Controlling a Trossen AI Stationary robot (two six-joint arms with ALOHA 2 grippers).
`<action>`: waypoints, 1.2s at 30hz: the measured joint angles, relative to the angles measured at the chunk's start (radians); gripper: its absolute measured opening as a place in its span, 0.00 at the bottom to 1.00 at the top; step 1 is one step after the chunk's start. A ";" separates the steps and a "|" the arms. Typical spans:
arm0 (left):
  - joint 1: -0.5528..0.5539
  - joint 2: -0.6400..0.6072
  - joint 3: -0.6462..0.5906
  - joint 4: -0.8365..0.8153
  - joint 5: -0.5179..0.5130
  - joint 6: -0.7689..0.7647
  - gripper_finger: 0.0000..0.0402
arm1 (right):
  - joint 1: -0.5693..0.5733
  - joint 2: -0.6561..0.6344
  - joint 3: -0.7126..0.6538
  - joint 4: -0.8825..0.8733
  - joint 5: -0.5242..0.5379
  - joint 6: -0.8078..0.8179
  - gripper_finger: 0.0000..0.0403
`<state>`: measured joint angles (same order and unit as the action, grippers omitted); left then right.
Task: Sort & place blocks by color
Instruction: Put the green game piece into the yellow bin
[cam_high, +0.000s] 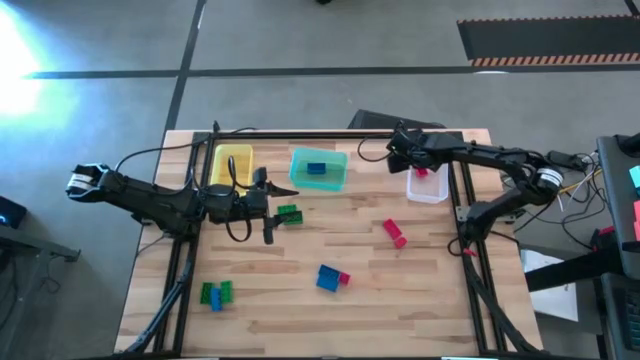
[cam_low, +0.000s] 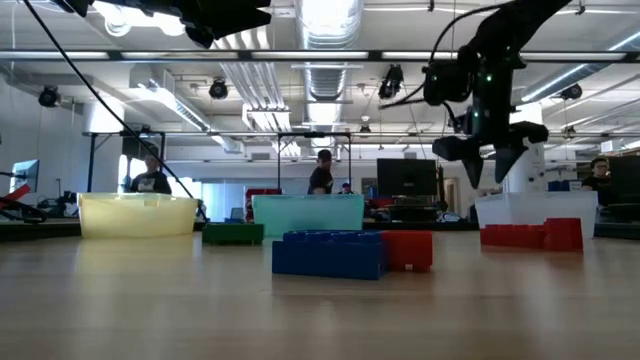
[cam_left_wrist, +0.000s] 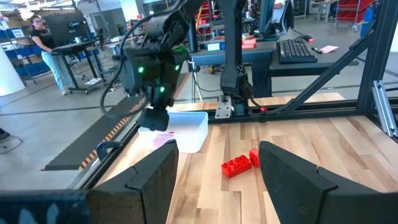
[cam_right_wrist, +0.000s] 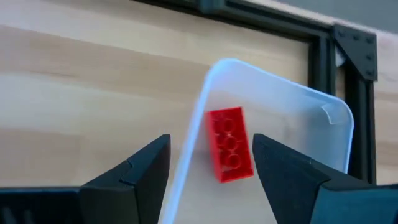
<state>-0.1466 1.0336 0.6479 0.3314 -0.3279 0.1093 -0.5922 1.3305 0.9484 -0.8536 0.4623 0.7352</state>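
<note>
Red brick in clear bin, right jaws released above it

Red brick (cam_right_wrist: 229, 144) is seen lying flat inside the clear bin (cam_right_wrist: 311, 112), near the bin's corner, w/ studs down. Right gripper (cam_high: 412, 160) is held over that bin at the far right of the surface (cam_high: 330, 300); its jaws are spread apart w/ nothing between them, and the brick sits below the gap, not touched by either jaw.

Left gripper (cam_high: 272, 205) is held over the surface's left-centre, just beside a green brick (cam_high: 289, 213); jaws are apart, nothing gripped.

Elsewhere: a blue brick (cam_high: 316, 168) is seen in the teal bin (cam_high: 335, 180); the yellow bin (cam_high: 220, 160) stands to its left. Loose on the surface: two more red bricks (cam_high: 394, 232), a blue-and-red pair (cam_high: 332, 277) nearer the front, and a green/blue cluster (cam_high: 215, 293) at front left.
</note>
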 joint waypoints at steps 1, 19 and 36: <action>0.000 0.001 0.000 0.000 0.000 0.000 0.52 | 0.018 -0.013 0.006 -0.005 0.000 -0.003 0.54; 0.000 0.091 -0.002 -0.013 -0.001 -0.242 0.52 | 0.692 -0.233 -0.116 0.269 0.091 -0.055 0.54; -0.116 0.236 0.224 -0.701 0.043 -0.965 0.48 | 0.896 -0.278 -0.199 0.511 0.089 -0.325 0.54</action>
<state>-0.2624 1.2700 0.8723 -0.3691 -0.2852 -0.8553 0.3036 1.0520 0.7494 -0.3428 0.5511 0.4098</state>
